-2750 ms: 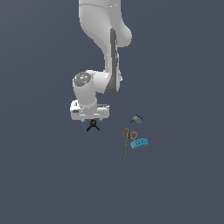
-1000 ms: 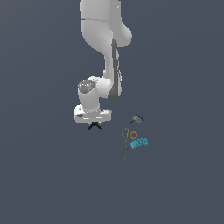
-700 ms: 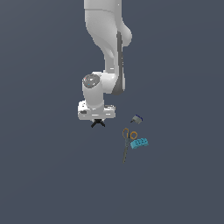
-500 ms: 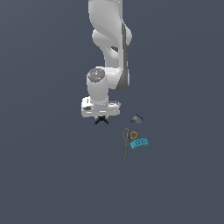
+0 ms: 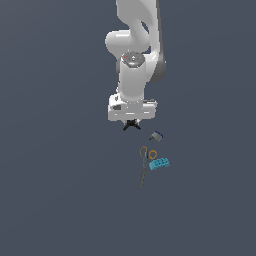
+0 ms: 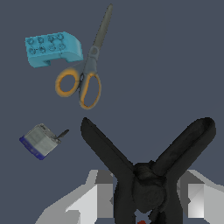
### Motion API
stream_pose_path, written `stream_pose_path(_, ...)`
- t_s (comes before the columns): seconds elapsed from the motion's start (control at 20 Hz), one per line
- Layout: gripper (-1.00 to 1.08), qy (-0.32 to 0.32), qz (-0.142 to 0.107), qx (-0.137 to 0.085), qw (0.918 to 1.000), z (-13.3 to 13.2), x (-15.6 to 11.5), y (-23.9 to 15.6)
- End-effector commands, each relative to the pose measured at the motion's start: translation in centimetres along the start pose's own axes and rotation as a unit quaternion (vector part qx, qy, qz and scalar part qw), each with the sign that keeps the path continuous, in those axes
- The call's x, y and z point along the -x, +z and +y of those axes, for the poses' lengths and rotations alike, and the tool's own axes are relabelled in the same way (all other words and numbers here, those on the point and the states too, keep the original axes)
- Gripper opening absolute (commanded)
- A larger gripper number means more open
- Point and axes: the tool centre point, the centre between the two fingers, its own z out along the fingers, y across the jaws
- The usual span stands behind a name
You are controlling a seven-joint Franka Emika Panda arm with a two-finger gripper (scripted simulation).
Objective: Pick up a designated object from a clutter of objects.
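The designated object, a black clamp (image 5: 131, 125) with two splayed legs, sits between my gripper's (image 5: 131, 121) fingers; the gripper is shut on it. In the wrist view the clamp (image 6: 148, 173) fills the near field, its legs spreading away from the gripper (image 6: 144, 199), with a red spot just showing at its base and grey fingers (image 6: 92, 197) on either side. The rest of the clutter of objects lies apart toward the exterior view's right: orange-handled scissors (image 5: 145, 161), a light-blue studded brick (image 5: 159, 163) and a small grey-blue piece (image 5: 157, 135).
The wrist view shows the scissors (image 6: 89, 74), the brick (image 6: 53, 48) and the grey-blue piece (image 6: 40, 141) on the dark grey floor beyond the clamp. The white arm (image 5: 134, 75) rises above the gripper.
The arm has swung toward the exterior view's right and a little upward, carrying the black clamp with it, closer to the grey-blue piece. The scissors, brick and grey-blue piece have not moved.
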Motion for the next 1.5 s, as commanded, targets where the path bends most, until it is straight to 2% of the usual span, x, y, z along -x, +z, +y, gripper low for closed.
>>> stream_pose_path(0.0,-1.0,0.0,0.0,0.001,1.0,-2.1,0.2,-2.3)
stream_pose_path(0.95,-1.0,-0.001,0.0,0.0,1.0,-17.7,0.8,-18.9)
stream_pose_path(1.2,-1.0,-0.001,0.0,-0.001,1.0,-20.7,0.7,-21.9)
stream_pose_path(1.45,-1.0,0.0,0.0,-0.001,1.0,-22.5,0.5,-23.9)
